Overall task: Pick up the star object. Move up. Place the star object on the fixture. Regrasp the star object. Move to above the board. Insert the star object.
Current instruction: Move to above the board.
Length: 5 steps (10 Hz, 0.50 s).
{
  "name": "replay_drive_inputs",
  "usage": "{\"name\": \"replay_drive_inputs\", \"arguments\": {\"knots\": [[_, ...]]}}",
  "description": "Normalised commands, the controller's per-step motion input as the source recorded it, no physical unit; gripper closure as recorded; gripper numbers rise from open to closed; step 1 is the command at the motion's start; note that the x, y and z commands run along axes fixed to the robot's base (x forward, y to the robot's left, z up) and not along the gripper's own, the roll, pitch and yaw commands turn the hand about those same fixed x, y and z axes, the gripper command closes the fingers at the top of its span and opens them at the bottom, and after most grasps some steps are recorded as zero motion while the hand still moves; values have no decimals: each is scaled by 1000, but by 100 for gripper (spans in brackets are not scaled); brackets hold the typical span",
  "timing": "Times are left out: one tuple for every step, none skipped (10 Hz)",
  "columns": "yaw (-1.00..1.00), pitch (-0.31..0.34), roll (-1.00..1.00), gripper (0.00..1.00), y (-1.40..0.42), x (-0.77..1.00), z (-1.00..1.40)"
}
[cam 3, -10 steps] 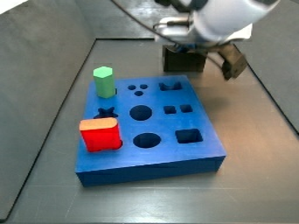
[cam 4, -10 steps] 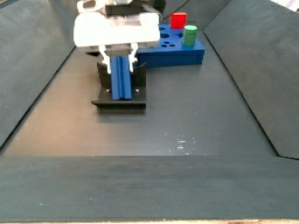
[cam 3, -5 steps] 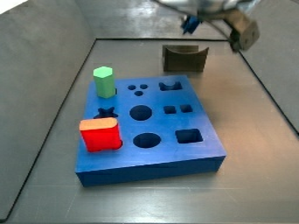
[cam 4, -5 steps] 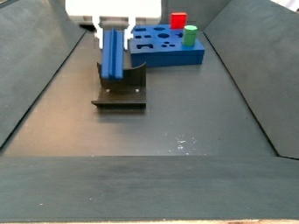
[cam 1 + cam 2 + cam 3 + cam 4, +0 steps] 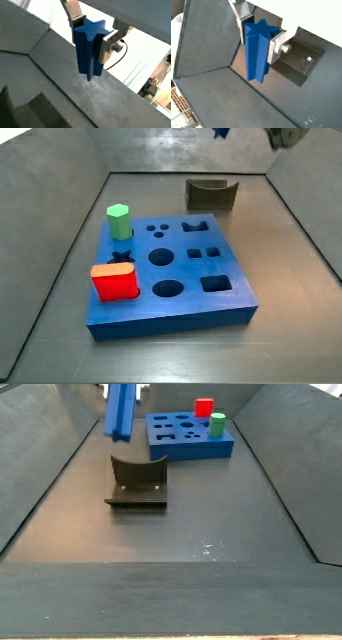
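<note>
The gripper is lifted high over the floor with its silver fingers clamped on the upper end of the star object, a long dark-blue peg that hangs straight down from the jaws in both wrist views. In a side view only the peg shows, near the top edge of the frame, well above the fixture, which stands empty near the board. The board carries a green hexagonal peg near its back left corner and a red block at its front left. From here the risk, as I judge it, is in the carry and the fit: the grasp sits only on the top of a long peg, so a nudge could swing its lower end off line. The star hole's points also need to match the peg's, and a small twist would leave it jammed on the rim, or knock the green peg beside it.
</note>
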Motion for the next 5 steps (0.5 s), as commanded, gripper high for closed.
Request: {"name": "replay_drive_inputs", "arguments": {"knots": [[6,202,-77,100,44,-57,943],[46,191,-57,100,27,-43,769],[79,176,-49,100,11,-26,594],[107,163,-39,100,1,-2,364],[121,154,-34,100,-7,14,196]]}}
